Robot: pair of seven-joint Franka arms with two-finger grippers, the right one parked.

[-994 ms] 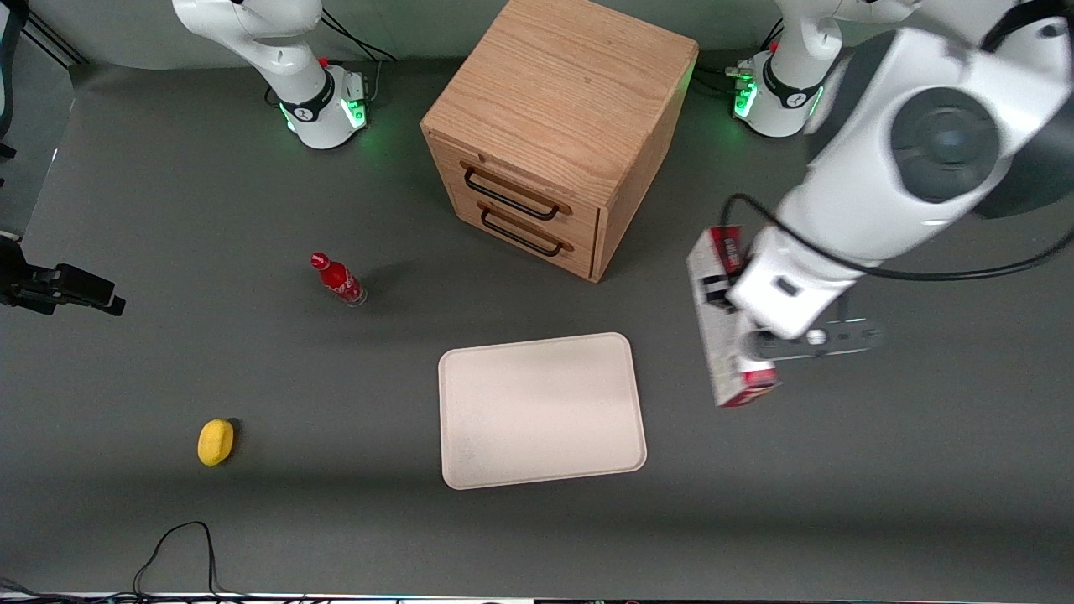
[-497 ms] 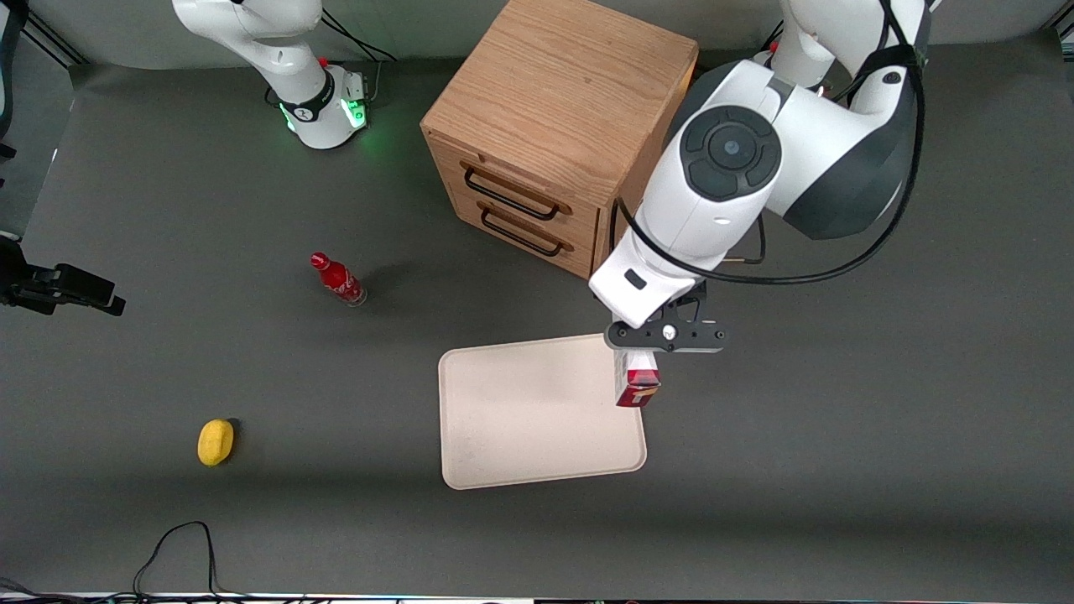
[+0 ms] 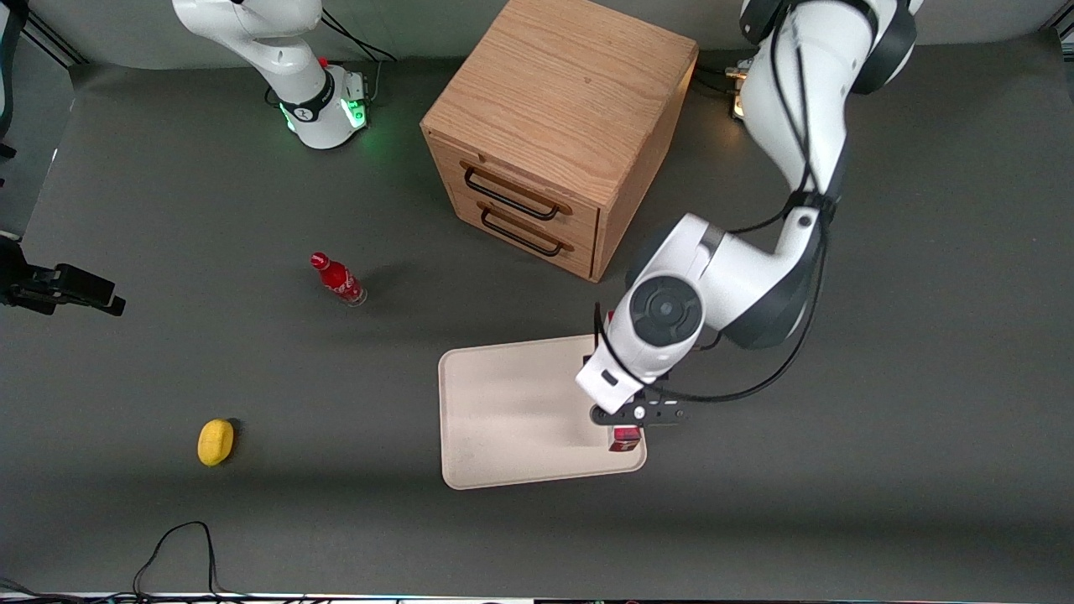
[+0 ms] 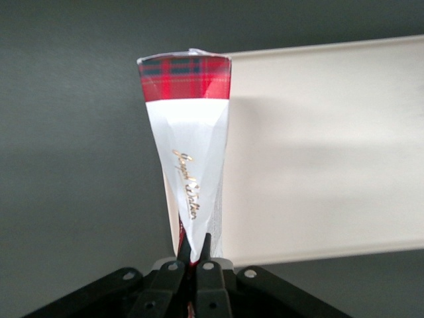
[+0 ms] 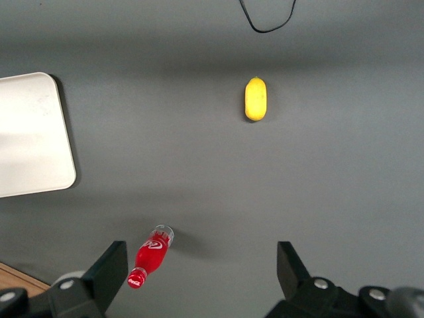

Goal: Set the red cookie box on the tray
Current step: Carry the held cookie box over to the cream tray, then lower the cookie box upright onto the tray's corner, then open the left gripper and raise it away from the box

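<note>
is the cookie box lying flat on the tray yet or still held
Held level. The tool is clamped on the red cookie box, which sticks out level to both sides of it over the tray edge. Contact with the tray: cannot tell.

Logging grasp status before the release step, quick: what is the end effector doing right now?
Left end effector: shut on the red cookie box, holding it level above the tray, at the tray edge toward the working arm's end.
</note>
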